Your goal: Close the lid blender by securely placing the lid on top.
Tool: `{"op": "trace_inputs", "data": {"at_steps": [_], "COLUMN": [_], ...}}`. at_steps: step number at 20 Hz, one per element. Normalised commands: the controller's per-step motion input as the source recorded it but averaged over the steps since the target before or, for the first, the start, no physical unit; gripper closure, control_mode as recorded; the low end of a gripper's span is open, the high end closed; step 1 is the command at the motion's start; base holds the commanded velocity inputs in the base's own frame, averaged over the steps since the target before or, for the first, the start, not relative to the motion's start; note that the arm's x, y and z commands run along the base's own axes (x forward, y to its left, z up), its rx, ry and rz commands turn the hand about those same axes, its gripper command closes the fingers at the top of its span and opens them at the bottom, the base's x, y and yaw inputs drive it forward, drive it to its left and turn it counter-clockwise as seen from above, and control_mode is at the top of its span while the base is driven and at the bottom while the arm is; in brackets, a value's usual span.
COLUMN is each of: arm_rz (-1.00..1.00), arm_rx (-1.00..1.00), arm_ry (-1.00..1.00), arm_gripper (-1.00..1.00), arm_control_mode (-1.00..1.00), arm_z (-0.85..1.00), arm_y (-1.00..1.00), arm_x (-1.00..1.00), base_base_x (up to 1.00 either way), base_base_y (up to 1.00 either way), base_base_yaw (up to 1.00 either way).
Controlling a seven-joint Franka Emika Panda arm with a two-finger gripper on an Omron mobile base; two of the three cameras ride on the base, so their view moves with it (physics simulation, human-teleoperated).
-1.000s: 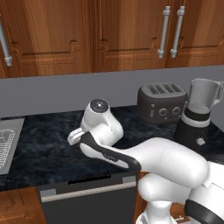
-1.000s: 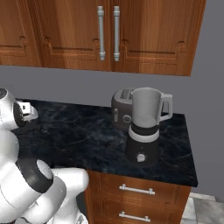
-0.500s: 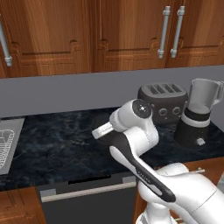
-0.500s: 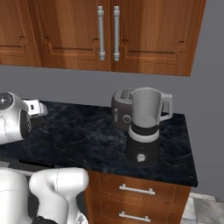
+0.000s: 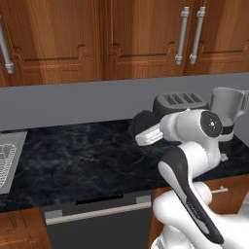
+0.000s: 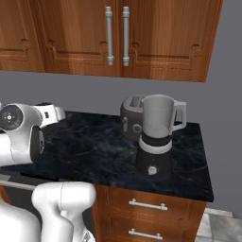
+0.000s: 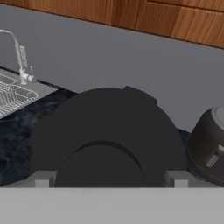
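Observation:
The black round lid hangs above the counter just left of the toaster, and my gripper is shut on it. In the hand view the lid looms close and dark, with its raised centre between my gripper's two grey fingertips. The blender, a translucent grey jar with a side handle on a black base, stands open-topped at the right of the counter. From the left base camera the blender is partly hidden behind my arm. The white hand of my gripper sits far left of the blender.
A dark slotted toaster stands against the wall just left of and behind the blender. A sink with a dish rack and a faucet lies at the counter's left end. Wooden cabinets hang overhead.
My arm has swung to the right over the counter with the lid in the gripper, from mid-counter to just beside the toaster. The blender and toaster stay put.

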Motion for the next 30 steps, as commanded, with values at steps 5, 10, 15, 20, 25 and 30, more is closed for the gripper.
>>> {"op": "trace_inputs", "data": {"at_steps": [5, 10, 15, 20, 25, 30], "arm_rz": [-0.10, -0.12, -0.04, 0.00, 0.00, 0.03], "arm_rx": [0.05, 0.04, 0.00, 0.00, 0.00, 0.00], "arm_ry": [0.00, 0.03, 0.00, 0.00, 0.00, 0.00], "arm_gripper": [1.00, 1.00, 1.00, 1.00, 1.00, 1.00], "arm_control_mode": [-1.00, -1.00, -1.00, -1.00, -1.00, -1.00], "arm_z": [1.00, 0.99, 0.45, 0.05, 0.00, 0.16], "arm_y": [-0.83, -0.78, -0.73, -0.69, -0.56, -0.33], "arm_x": [-0.44, -0.42, -0.41, -0.25, -0.06, 0.00], "base_base_x": [0.00, 0.00, 0.00, 0.00, 0.00, 0.00], "base_base_y": [0.00, 0.00, 0.00, 0.00, 0.00, 0.00], "base_base_yaw": [0.00, 0.00, 0.00, 0.00, 0.00, 0.00]}}
